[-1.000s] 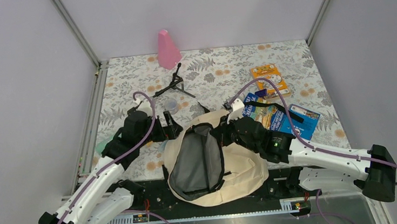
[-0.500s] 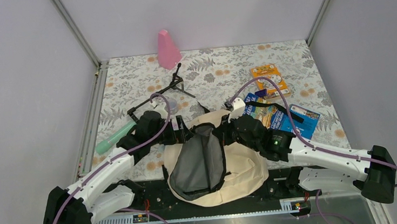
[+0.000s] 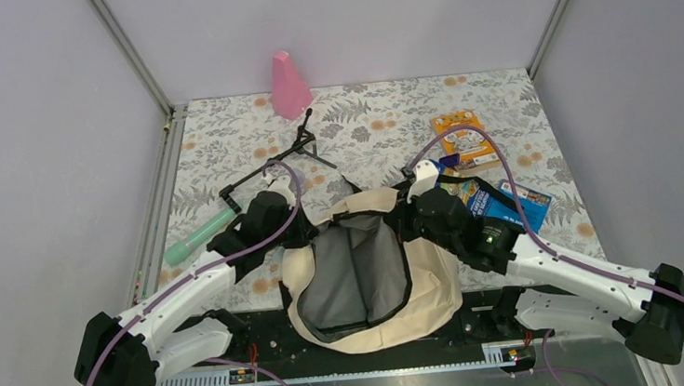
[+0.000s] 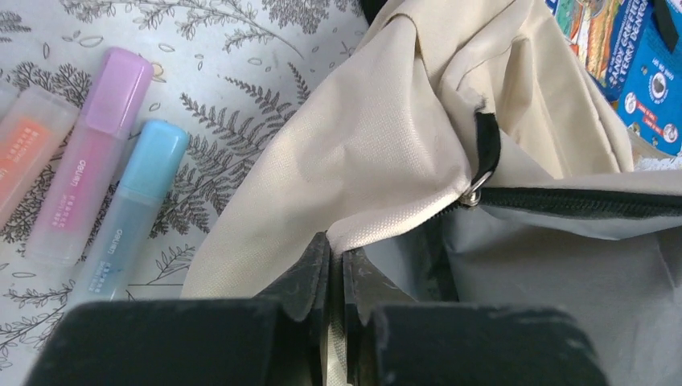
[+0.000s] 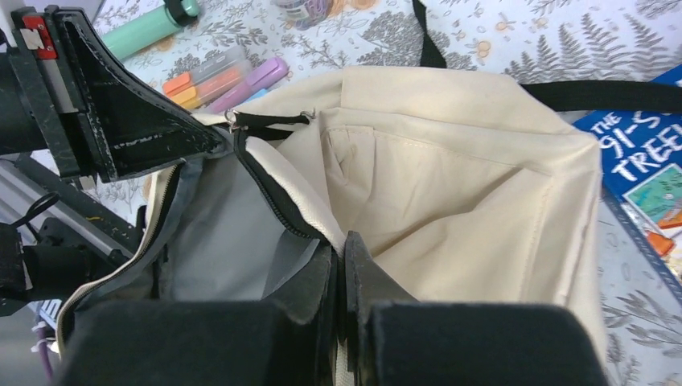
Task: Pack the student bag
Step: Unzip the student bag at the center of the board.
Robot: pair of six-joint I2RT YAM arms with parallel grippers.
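Note:
The student bag point(image 3: 426, 288), cream fabric with a grey lining, lies at the near edge between the arms with its mouth spread wide. My left gripper point(image 3: 309, 235) is shut on the left rim of the opening. In the left wrist view its jaws point(image 4: 338, 251) pinch a fold of cream fabric point(image 4: 378, 137) just by the zipper pull point(image 4: 476, 191). My right gripper point(image 3: 403, 220) is shut on the right rim. In the right wrist view its jaws point(image 5: 339, 243) clamp the zippered edge of the bag point(image 5: 458, 193), and the left gripper's finger point(image 5: 173, 133) shows across the opening.
Pink point(image 4: 100, 153), blue point(image 4: 133, 201) and orange point(image 4: 24, 153) highlighters lie left of the bag. A green tube point(image 3: 197, 236), a black stand point(image 3: 301, 145) and a pink cone point(image 3: 290, 85) sit further back. Blue books point(image 3: 503, 205) and an orange book point(image 3: 466, 135) lie to the right.
My left gripper moved right to the bag's left rim and shut on it. The right gripper pulled its rim rightward, and the bag's mouth now gapes wider.

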